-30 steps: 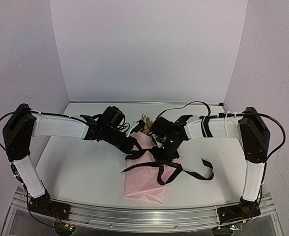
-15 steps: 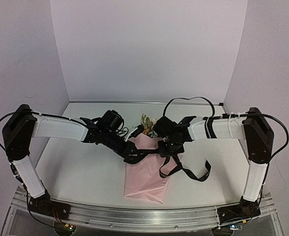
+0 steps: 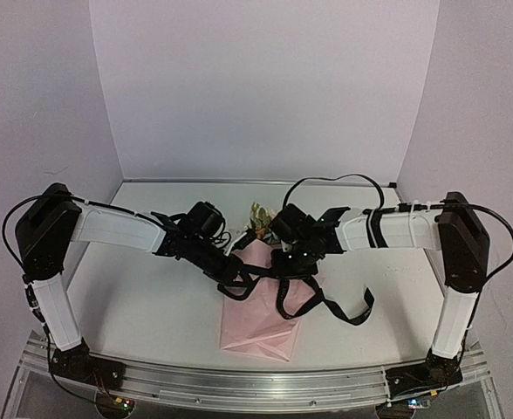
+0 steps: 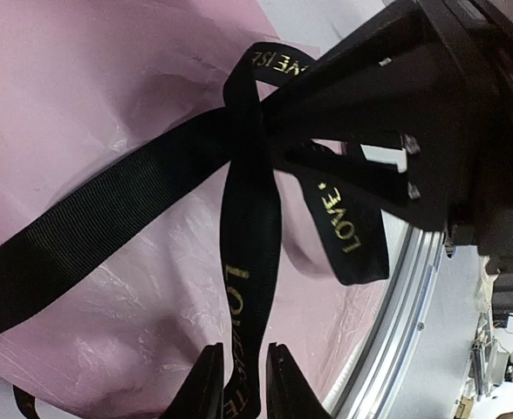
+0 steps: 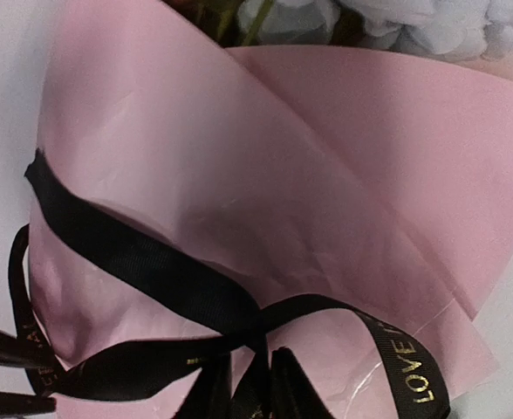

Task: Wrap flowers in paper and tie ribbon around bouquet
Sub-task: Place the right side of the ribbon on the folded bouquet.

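Left gripper (image 4: 242,394) first: its fingers (image 4: 206,391) sit narrow with one ribbon (image 4: 108,218) strand running down between them, and honestly we can't tell if they're pinching it or just sitting around it. Same story on the right gripper (image 5: 250,394): narrow gap, a strand coming down into it, grip unclear. Both strands meet at a crossing (image 5: 252,327) lying on the paper (image 5: 326,148), and it looks loose to us, more a crossover than a proper knot. The ribbon goes across the bouquet (image 3: 261,305), which lies on the table (image 3: 143,305) between the two arms, narrower end toward the arm bases, flowers (image 5: 396,22) poking out the far end. Spare tails trail off on the right. So we reckon we're mid-tie. What we'd watch: get a firm hold on both strands close to the crossing, then pull apart evenly and low, straight out to each side, so it cinches without crumpling that thin paper or lifting the cone. If one side slips, it all goes slack.
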### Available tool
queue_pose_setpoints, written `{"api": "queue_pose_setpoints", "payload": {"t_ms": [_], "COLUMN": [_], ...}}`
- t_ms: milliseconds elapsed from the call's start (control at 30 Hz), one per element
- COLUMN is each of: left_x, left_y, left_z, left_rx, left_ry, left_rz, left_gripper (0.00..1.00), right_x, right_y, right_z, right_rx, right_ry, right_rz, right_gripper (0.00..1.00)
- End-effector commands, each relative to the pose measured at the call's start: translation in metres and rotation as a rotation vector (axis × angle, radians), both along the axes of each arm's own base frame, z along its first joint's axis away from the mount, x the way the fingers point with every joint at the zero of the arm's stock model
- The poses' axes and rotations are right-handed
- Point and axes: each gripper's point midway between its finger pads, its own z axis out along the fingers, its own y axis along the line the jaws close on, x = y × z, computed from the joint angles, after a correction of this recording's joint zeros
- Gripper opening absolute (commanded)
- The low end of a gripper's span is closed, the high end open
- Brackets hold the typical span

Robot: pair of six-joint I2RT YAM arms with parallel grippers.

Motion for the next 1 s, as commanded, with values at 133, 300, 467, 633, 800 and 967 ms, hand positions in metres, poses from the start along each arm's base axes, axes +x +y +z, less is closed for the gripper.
{"api": "queue_pose_setpoints", "payload": {"t_ms": [133, 300, 467, 633, 800, 967], "left_x": [0.024, 0.029, 0.035, 0.05, 0.071, 0.076], "left_y": [-0.013, -0.012, -0.009, 0.005, 0.041, 0.052], "left_z": [0.024, 0.035, 0.04, 0.05, 0.045, 0.029], "left_rx": [-0.051, -0.07, -0.073, -0.051, 0.057, 0.141], "left_ry": [-0.071, -0.104, -0.113, -0.138, -0.114, -0.009], "left_rz": [0.065, 0.095, 0.154, 0.297, 0.577, 0.719], "left_gripper": [0.32, 0.48, 0.57, 0.61, 0.67, 0.68], "right_x": [-0.011, -0.015, -0.02, -0.026, -0.03, -0.034], "right_y": [0.012, 0.004, -0.001, -0.011, -0.032, -0.065], "right_z": [0.024, 0.037, 0.049, 0.051, 0.055, 0.055], "right_rx": [0.107, 0.126, 0.149, 0.159, 0.162, 0.15], "right_ry": [0.004, -0.013, -0.023, -0.017, -0.025, -0.043], "right_rz": [0.029, 0.03, 0.043, 0.036, 0.008, -0.039], "right_gripper": [0.32, 0.46, 0.59, 0.68, 0.74, 0.82]}}
